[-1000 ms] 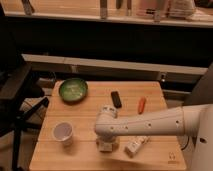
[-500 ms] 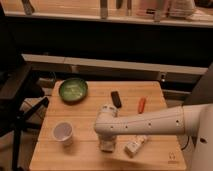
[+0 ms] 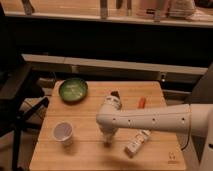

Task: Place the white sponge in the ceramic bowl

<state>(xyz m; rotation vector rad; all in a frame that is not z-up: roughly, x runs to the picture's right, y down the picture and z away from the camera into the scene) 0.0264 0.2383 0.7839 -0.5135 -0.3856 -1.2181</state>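
Camera view: hand (image 3: pixel 107 137) low at wooden table (image 3: pixel 90 156), grip unclear; dark wall (image 3: pixel 75 42) behind.

A light wooden table (image 3: pixel 85 152) carries five loose things. A green bowl (image 3: pixel 73 90) sits near its back left corner. A white paper cup (image 3: pixel 63 133) stands toward the front left. A short black bar (image 3: pixel 114 93) lies at the back middle, with a small orange piece (image 3: pixel 142 102) to its right. A pale bottle (image 3: pixel 137 142) lies on its side toward the front right. The gripper (image 3: pixel 107 138) hangs low over the middle, between cup and bottle.
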